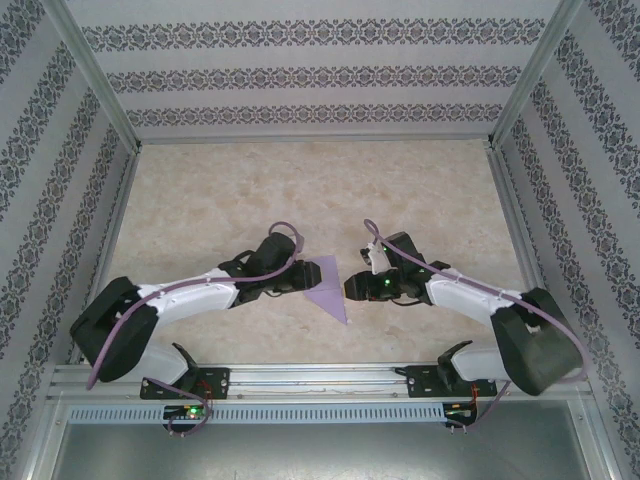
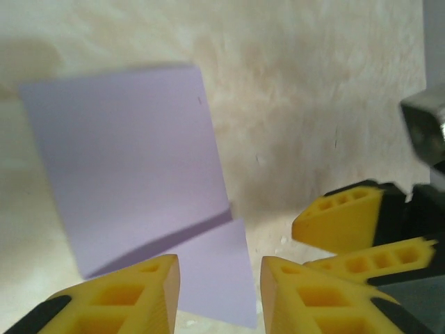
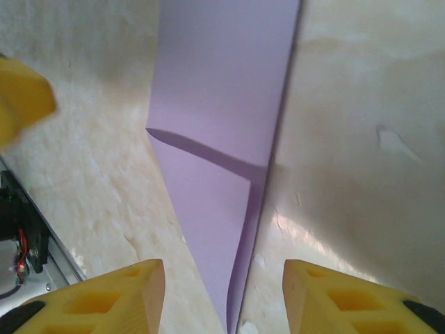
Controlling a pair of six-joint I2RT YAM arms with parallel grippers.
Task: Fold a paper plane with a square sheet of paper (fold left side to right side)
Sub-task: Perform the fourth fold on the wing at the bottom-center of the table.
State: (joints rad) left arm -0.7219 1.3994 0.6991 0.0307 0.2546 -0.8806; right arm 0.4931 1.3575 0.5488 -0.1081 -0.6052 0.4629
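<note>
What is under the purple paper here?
The paper lies flat on the marbled table. Its pointed flap overlaps a bigger layer and casts a shadow on it. The table beneath the paper and the overlapped part of that layer are covered.

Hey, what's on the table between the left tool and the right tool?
The folded lavender paper lies there, between the left tool and right tool, seen in the top view.

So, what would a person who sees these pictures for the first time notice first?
The folded lavender paper, its narrow tip toward the near edge, lies on the marbled table at the centre. The left gripper and the right gripper flank it, yellow fingers apart, neither pinching it.
</note>
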